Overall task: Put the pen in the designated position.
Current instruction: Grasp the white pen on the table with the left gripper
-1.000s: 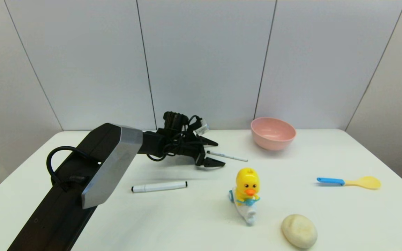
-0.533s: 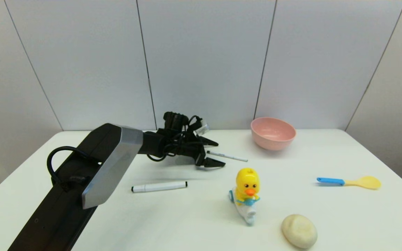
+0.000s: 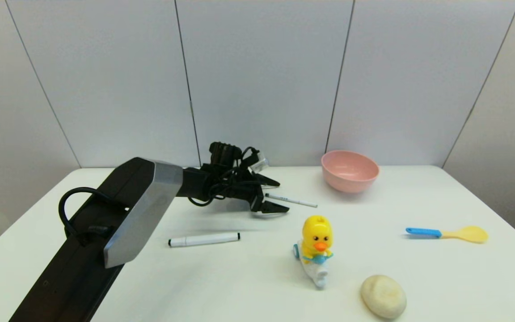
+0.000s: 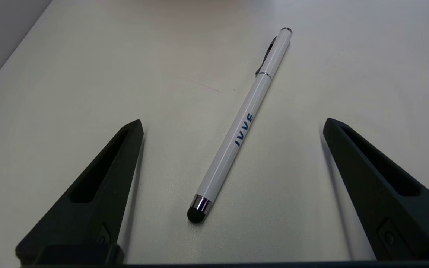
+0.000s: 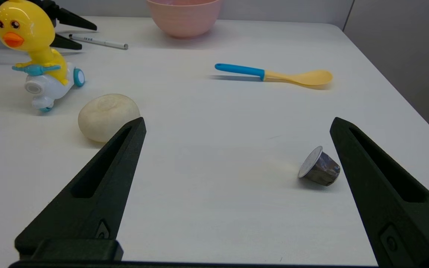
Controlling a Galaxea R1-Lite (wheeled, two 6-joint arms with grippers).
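The slim white glossy pen (image 4: 242, 128), with a rounded dark rubber tip, chrome bands, a clip and small blue print on its barrel, lies flat on the matte white tabletop (image 3: 248, 277), just below centre in the head view. The left pincer (image 3: 277, 195) sits there with its black wedge-shaped fingers (image 4: 99, 178) spread wide to either side of the pen's tip end, not touching it. The smooth pink plastic bowl (image 3: 349, 170), upper right of centre, looks empty. A thicker white marker with black ends (image 3: 204, 239) lies left of centre. The right pincer (image 5: 237, 123), also spread wide, hangs over the tabletop's lower right, near a small foil-lidded dark capsule (image 5: 319, 168) tipped on its side. Pale grey panelled walls close off the tabletop's far edge.
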